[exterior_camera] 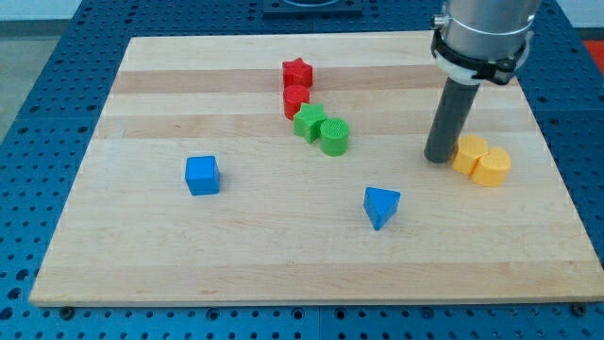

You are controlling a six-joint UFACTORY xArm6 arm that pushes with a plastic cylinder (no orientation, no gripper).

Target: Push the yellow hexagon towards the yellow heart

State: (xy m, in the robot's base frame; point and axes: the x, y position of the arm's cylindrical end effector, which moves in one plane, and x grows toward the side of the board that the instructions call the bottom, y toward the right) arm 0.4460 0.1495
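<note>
Two yellow blocks sit together at the view's right. The left one [469,153] and the right one [492,166] touch each other; I cannot tell which is the hexagon and which the heart. My tip [439,158] rests on the board just left of the left yellow block, touching it or nearly so.
A red star [297,72] and a red block [296,99] stand at the top middle, with a green block [309,123] and a green cylinder [334,136] below them. A blue cube [202,175] lies at the left, a blue triangle [380,206] at the bottom middle.
</note>
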